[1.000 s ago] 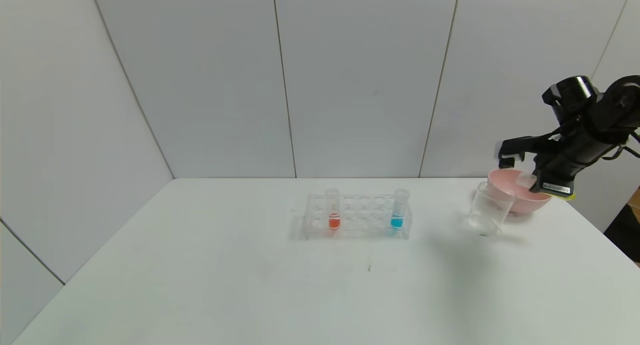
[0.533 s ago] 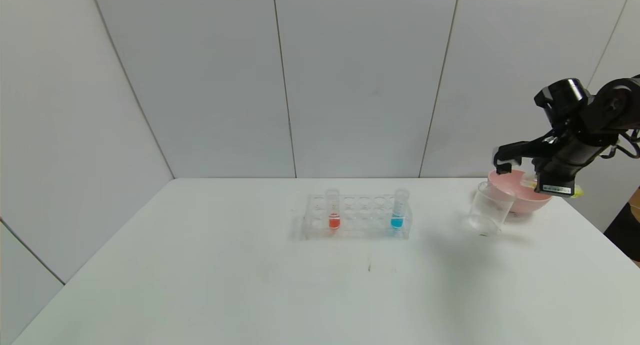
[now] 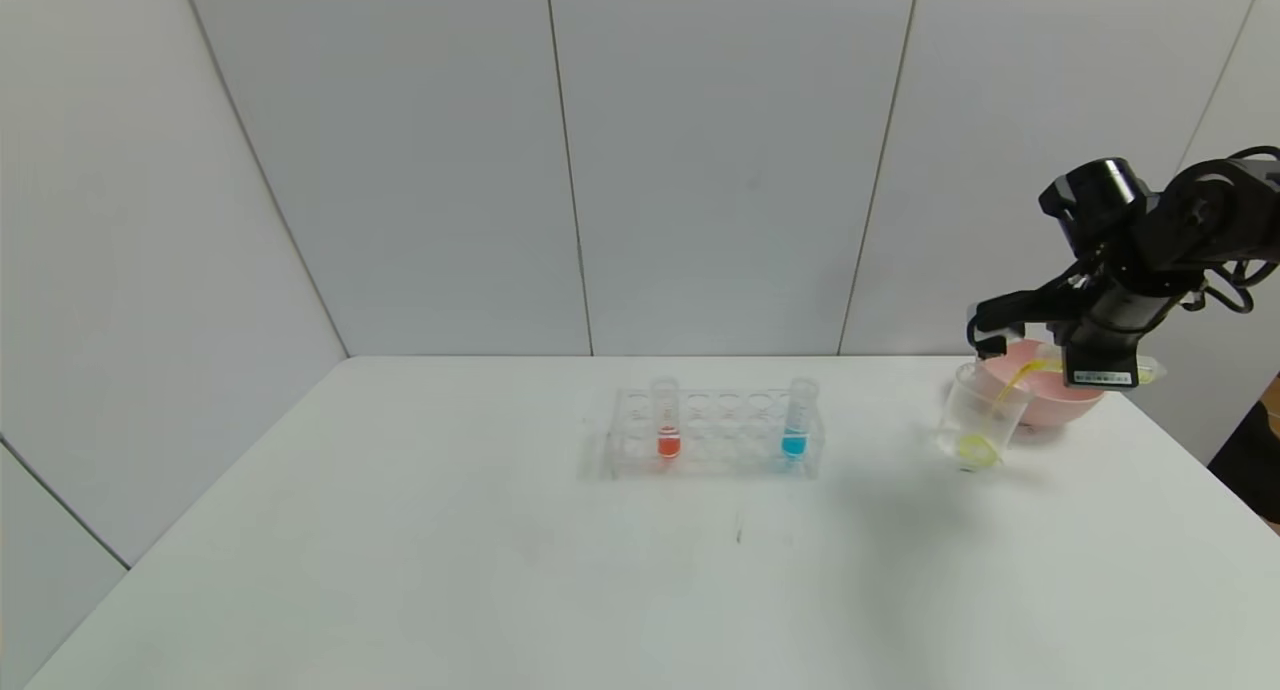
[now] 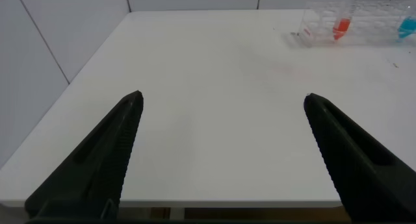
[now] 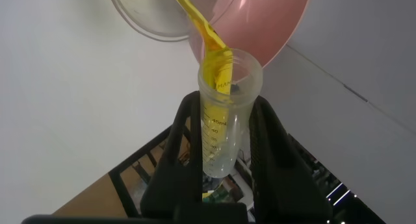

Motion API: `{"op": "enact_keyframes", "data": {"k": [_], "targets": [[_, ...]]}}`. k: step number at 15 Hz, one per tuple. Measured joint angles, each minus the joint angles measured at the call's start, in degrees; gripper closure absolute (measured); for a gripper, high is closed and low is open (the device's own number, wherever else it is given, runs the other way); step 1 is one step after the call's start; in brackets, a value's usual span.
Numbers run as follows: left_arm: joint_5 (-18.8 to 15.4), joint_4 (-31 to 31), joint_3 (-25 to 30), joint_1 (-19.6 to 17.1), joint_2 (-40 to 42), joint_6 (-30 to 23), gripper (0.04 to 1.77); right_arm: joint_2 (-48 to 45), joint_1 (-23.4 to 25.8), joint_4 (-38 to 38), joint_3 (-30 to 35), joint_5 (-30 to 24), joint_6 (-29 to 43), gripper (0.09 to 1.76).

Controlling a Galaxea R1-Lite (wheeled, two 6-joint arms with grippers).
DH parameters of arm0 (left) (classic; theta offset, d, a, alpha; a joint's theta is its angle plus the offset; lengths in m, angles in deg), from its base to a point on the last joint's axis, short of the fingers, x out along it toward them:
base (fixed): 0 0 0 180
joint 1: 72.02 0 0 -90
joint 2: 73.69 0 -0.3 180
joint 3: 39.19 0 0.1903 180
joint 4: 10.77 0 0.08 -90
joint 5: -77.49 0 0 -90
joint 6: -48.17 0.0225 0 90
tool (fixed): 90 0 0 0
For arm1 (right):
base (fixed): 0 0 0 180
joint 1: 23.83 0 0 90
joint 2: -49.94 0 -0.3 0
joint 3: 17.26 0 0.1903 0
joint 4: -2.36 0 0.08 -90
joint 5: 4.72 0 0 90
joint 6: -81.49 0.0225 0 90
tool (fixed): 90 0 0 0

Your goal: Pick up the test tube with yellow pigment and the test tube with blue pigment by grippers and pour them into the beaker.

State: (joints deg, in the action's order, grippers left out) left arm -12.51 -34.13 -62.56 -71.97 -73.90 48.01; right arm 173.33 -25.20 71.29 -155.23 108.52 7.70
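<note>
My right gripper (image 3: pixel 1045 350) is shut on the test tube with yellow pigment (image 5: pixel 224 113) and holds it tilted, mouth toward the beaker (image 3: pixel 980 415). A yellow stream runs from the tube's mouth into the beaker, and yellow liquid pools at its bottom. The beaker's rim also shows in the right wrist view (image 5: pixel 140 19). The test tube with blue pigment (image 3: pixel 796 420) stands upright at the right end of the clear rack (image 3: pixel 715 435). My left gripper (image 4: pixel 222 100) is open and empty over the table's near left part, far from the rack.
An orange-red tube (image 3: pixel 666 420) stands in the rack's left part. A pink bowl (image 3: pixel 1050 400) sits right behind the beaker near the table's right edge. Grey wall panels close the back.
My right gripper has stayed nearly in place and tipped the yellow tube further. Yellow liquid now streams into the beaker, which was clear before.
</note>
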Motion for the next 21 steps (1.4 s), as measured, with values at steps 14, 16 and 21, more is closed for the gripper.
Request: {"op": "enact_keyframes", "data": {"k": [14,16,21], "targets": [[0.0,0.0,0.0,0.0,0.0,0.0,0.05,-0.1,-5.4,0.0,0.0,11.2,-5.1,1.36],[0.0,0.0,0.0,0.0,0.0,0.0,0.05,-0.1,-6.2,0.1,0.0,11.2,-5.0,1.36],[0.0,0.0,0.0,0.0,0.0,0.0,0.05,-0.7,-5.2,-1.1,0.0,6.6,-4.5,1.36]]}}
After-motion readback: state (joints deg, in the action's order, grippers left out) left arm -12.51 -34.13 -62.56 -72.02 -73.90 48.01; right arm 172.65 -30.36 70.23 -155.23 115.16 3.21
